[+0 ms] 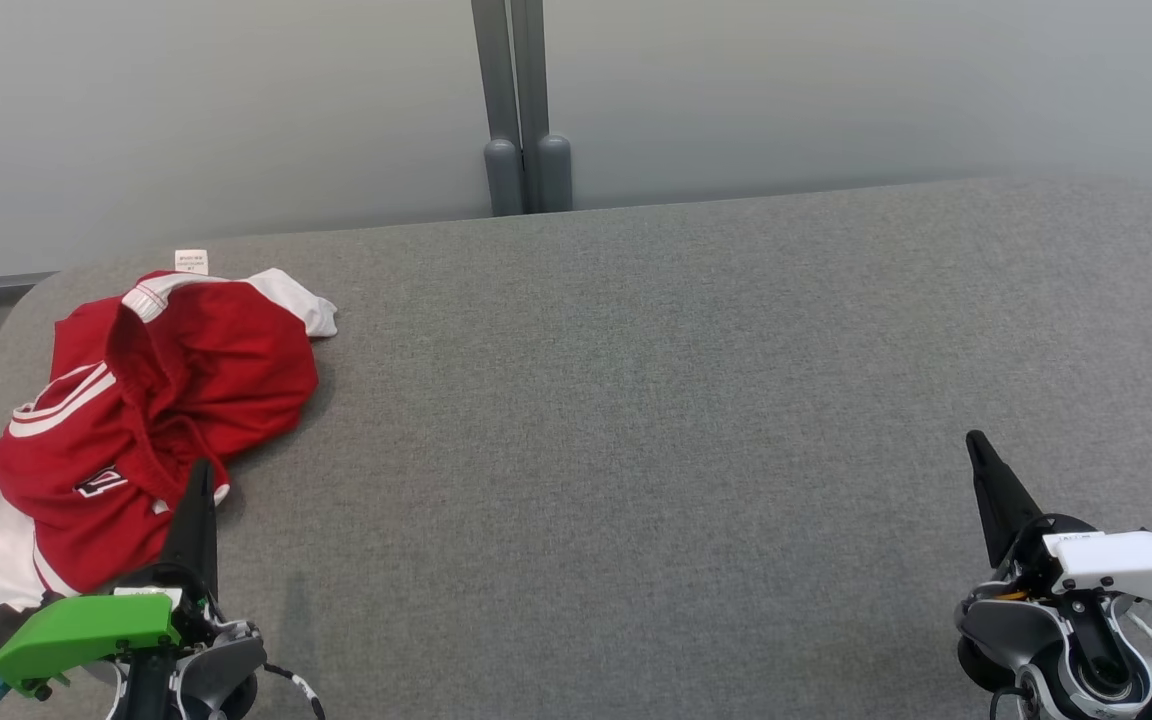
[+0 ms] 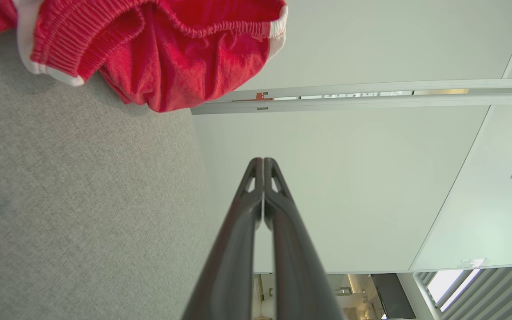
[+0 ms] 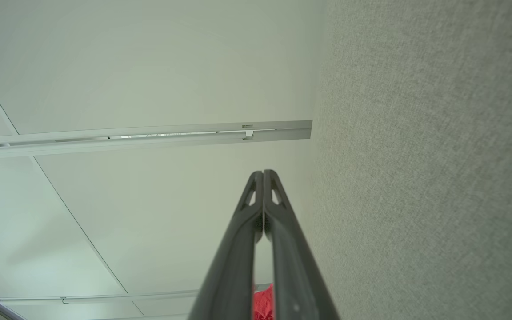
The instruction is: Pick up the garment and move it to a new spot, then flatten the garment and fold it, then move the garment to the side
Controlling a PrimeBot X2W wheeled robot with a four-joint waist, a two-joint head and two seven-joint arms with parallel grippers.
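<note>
the garment [image 1: 151, 400], a crumpled red piece with white trim and stripes, lies in a heap at the 9 o'clock side of the grey counter [image 1: 636, 400] in the head view, close to the rounded corner. its near white part at 8 o'clock is partly covered by the green housing [image 1: 76, 630] of the left arm, so its lower outline cannot be followed. a small white label [image 1: 191, 261] stands out at the heap's 12 o'clock edge, its print too small to read, and a dark emblem [image 1: 101, 483] on the red cloth is folded over and unreadable. in the left wrist view the garment [image 2: 171, 58] is cut off by the top edge, showing a gathered elastic hem, and in the right wrist view a sliver of red [image 3: 264, 304] shows low between the finger bases. the left tool [image 1: 201, 468] points toward 12 o'clock with its tip overlapping the heap's 5 o'clock edge in the head view; its wrist view shows the left tool [image 2: 262, 161] with fingers pressed together on nothing, the cloth up at 11 o'clock and apart from the tips. the right tool [image 1: 976, 442] sits at 4 o'clock on the counter, well apart from the garment, and its wrist view [image 3: 262, 172] shows its fingers likewise closed and empty.
</note>
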